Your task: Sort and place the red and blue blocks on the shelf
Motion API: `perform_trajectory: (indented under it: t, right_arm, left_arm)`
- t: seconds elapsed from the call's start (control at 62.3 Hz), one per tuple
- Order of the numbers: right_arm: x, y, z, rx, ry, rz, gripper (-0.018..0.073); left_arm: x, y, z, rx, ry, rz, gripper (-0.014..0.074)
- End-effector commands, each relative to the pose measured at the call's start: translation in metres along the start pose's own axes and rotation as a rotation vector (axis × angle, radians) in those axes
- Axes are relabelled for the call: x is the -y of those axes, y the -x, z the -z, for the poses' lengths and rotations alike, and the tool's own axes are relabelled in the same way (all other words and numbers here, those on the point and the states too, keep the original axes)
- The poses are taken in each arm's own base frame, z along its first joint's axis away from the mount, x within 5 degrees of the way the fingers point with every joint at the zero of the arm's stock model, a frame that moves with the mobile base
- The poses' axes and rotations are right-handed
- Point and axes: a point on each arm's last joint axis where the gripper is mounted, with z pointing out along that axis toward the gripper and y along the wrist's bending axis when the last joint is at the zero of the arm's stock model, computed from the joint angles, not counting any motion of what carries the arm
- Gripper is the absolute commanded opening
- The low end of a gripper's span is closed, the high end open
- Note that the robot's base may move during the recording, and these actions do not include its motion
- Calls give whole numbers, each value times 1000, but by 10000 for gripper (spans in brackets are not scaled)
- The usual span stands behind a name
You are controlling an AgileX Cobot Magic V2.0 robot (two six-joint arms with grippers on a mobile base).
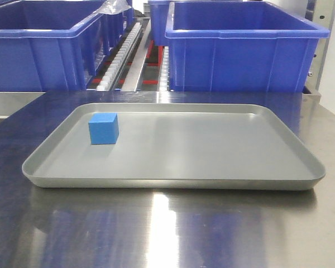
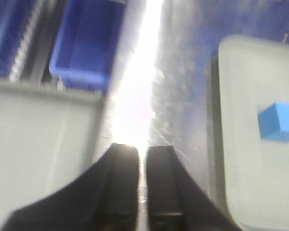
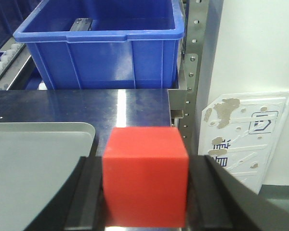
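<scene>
Jaws-wise, squeezed red block in R gripper; had L gripper nearly closed, empty. Looked mid-carry to shelf; needed gentle set-down there next, then blue block.

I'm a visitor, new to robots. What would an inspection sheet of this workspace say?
Surface: brushed steel table, carrying a shallow grey tray.
Job's things: small blue cube on the tray's left part; small red cube in the right hand; steel roller-track shelf behind.
Clutter: nothing seen.
Hands: right hand shut on the red cube; left hand shut, empty.
Cables: nothing seen.
Surroundings: big blue plastic bins on the shelf; white wall at right.
</scene>
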Motion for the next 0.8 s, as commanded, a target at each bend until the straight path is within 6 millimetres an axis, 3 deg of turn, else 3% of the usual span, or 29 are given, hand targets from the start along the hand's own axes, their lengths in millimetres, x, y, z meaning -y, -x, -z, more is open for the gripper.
perform_trajectory:
  t: [0.0,0.096,0.16,0.289,0.497,0.626,0.786]
  right_arm:
    - [-1,17,3,112,2,17,52]
    - [-1,17,3,112,2,17,52]
    - [-1,17,3,112,2,17,52]
    - [-1,17,3,112,2,17,52]
    - [-1,17,3,112,2,17,52]
    - [-1,17,3,112,2,17,52]
    - [-1,17,3,112,2,17,52]
  left_arm:
    - [22,30,-9,8,-21,-13,348]
    - [45,45,-27,-73,-31,-43,493]
    - [63,53,-41,-144,-25,-26,545]
    - [96,65,-67,-245,-7,28,549]
    - [141,77,-90,-262,-48,-3,549]
    - [156,79,-99,-279,-53,-23,549]
    - [161,73,-114,-320,-31,-23,549]
